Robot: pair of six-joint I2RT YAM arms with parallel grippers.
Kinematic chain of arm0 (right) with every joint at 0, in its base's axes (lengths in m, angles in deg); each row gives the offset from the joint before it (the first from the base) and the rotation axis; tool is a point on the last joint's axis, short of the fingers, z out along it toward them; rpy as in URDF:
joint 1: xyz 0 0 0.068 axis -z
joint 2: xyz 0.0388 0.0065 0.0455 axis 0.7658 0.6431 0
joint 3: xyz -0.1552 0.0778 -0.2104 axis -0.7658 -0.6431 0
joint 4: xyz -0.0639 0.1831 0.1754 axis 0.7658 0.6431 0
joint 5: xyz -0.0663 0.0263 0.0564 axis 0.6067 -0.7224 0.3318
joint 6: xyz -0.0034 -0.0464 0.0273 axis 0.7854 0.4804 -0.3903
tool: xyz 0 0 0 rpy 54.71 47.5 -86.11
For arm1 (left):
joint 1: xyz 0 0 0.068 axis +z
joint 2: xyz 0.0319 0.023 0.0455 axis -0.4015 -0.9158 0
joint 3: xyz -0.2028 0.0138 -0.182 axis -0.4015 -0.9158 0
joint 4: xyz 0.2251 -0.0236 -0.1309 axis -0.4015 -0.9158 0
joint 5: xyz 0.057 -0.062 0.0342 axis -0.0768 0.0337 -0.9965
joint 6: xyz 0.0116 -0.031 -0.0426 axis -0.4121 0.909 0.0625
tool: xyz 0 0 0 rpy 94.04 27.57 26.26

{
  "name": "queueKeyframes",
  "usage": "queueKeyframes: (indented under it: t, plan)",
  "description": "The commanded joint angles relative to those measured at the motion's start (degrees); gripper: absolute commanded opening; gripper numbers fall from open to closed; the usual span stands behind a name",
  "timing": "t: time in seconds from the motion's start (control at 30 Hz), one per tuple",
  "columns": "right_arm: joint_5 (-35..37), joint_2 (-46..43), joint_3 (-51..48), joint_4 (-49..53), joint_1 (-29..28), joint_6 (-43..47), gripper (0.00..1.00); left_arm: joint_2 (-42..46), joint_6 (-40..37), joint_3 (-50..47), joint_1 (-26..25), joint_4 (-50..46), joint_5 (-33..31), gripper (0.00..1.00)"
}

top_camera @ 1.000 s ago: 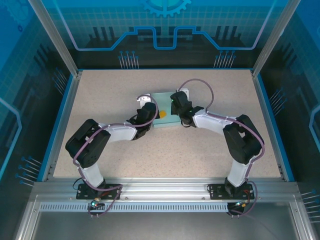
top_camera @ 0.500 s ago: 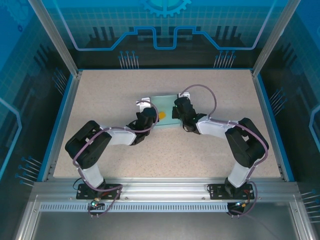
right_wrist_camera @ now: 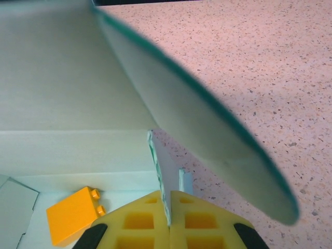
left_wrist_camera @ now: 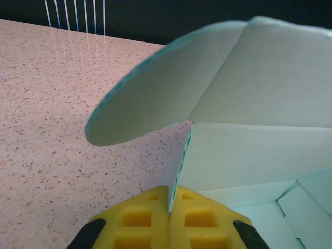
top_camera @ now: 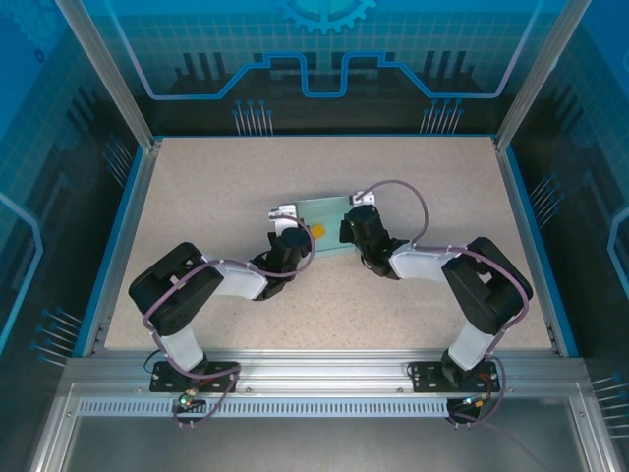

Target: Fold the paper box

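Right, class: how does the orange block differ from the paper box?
The block is orange, the box pale blue. The block is tiny, the box far larger. The block lies loose inside the box, whose side walls the left gripper and right gripper pinch.

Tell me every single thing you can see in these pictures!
paper box: one, pale light blue, middle of the table, between the two pincers, flaps standing up
orange block: one, orange, lying inside the paper box
table: one, speckled beige, under everything
metal rail: one, silver, along the near edge, where the arm bases are bolted
left arm: one, black and white with a purple cable, reaching in from the left
right arm: one, black and white with a purple cable, reaching in from the right
left pincer: one, yellow fingers, shut on a side wall of the paper box
right pincer: one, yellow fingers, shut on the opposite side wall
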Motion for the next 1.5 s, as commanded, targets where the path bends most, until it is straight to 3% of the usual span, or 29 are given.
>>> queueKeyframes:
  t: [0.0,0.47,0.9,1.47]
  plan:
    - [0.87,-0.97,-1.73,-1.59,-1.59,0.03,0.05,-0.68,2.46,-0.61,-1.6,-1.34,-1.45,0.03]
    - [1.24,-1.74,-4.22,-2.73,-2.37,-0.39,0.04,-4.52,4.95,1.22,-4.76,-2.67,-4.73,0.03]
    - [1.94,-3.23,-9.0,-5.81,-2.73,1.24,0.04,-5.78,1.66,-4.8,-6.76,6.39,-5.93,0.03]
    - [5.61,-1.3,-13.66,-10.8,-4.87,0.32,0.02,-5.87,-2.35,-6.86,-6.97,10.4,-6.6,0.12]
